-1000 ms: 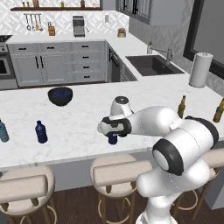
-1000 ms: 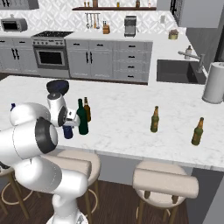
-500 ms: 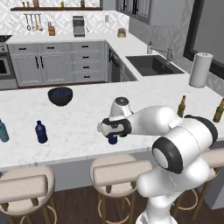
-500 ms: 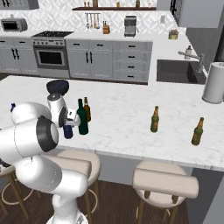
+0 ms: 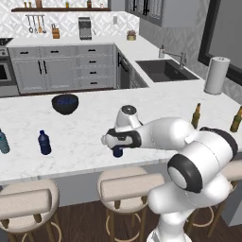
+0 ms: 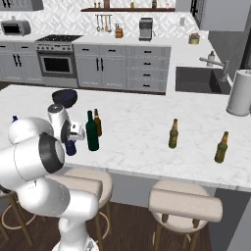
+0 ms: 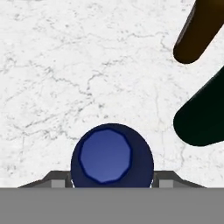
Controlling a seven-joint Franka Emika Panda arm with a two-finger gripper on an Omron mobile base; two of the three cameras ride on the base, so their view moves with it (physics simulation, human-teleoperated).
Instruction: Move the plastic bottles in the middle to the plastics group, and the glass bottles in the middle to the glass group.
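Note:
A short dark blue plastic bottle (image 5: 117,151) (image 6: 71,147) stands near the counter's front edge. My gripper (image 5: 117,143) (image 6: 72,142) (image 7: 112,181) is down over it, and in the hand view both fingers (image 7: 57,180) press against the sides of the dark blue bottle (image 7: 107,153). Just to its right stand the tall dark green glass bottle (image 6: 91,131) (image 7: 203,118) and the slimmer brown one (image 6: 98,122) (image 7: 197,35). The plastics group, a dark blue bottle (image 5: 44,142) and a pale teal one (image 5: 3,142), is far left. The glass group, two beer-type bottles (image 6: 173,134) (image 6: 221,147), is far right.
A dark blue bowl (image 5: 64,103) (image 6: 64,97) sits behind the middle bottles. A white paper-towel roll (image 5: 216,75) (image 6: 240,93) stands at the back right beside the sink (image 5: 163,70). Stools line the counter's front edge.
The fingers have closed in from wide open onto the sides of the dark blue bottle. The arm and that bottle have moved a little to the left; the other bottles have stayed where they were.

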